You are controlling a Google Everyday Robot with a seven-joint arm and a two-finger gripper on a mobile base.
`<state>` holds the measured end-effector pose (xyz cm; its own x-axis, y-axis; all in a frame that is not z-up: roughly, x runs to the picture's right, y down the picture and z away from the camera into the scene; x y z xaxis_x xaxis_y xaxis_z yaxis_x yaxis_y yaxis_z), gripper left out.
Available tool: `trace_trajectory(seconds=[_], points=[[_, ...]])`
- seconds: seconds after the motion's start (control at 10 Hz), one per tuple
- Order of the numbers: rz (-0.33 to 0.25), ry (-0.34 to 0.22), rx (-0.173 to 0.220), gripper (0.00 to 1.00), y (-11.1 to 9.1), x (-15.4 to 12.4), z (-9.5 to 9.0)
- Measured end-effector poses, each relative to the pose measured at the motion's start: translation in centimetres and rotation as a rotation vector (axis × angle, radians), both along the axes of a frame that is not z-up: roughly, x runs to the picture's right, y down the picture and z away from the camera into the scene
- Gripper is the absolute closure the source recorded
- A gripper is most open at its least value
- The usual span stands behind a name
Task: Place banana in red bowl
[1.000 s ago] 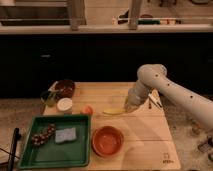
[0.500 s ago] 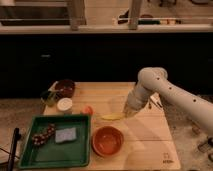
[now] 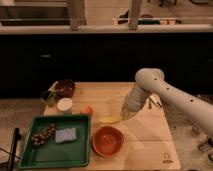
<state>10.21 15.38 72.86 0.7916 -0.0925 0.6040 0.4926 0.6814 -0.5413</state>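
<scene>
Wood makes up the table [image 3: 145, 145]. Up front sits the red bowl [image 3: 107, 141], beside a green tray [image 3: 75, 153]. Just behind the bowl, the gripper [image 3: 123, 117] pinches one end of the banana [image 3: 108, 119]. Farther back is a white cup [image 3: 64, 105].

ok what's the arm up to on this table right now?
The robot's single arm reaches in from the right, with its gripper shut on the right end of the banana. The banana sits just beyond the far rim of the red bowl and is not in it yet. The bowl has nothing in it. Whether the banana is lifted or resting is unclear.
</scene>
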Motion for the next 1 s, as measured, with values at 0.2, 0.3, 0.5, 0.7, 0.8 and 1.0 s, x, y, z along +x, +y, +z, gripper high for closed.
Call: trace_trajectory(seconds=[0.2, 0.3, 0.5, 0.7, 0.8, 1.0], points=[[-0.014, -0.026, -0.008, 0.98, 0.6, -0.8, -0.2], [-0.018, -0.035, -0.012, 0.98, 0.8, -1.0, -0.2], [-0.033, -0.056, -0.025, 0.98, 1.4, -1.8, -0.2], [-0.046, -0.071, -0.038, 0.98, 2.3, -2.2, -0.6], [-0.049, -0.077, -0.043, 0.98, 2.5, -2.4, -0.6], [-0.065, -0.096, -0.055, 0.98, 3.1, -2.9, -0.7]])
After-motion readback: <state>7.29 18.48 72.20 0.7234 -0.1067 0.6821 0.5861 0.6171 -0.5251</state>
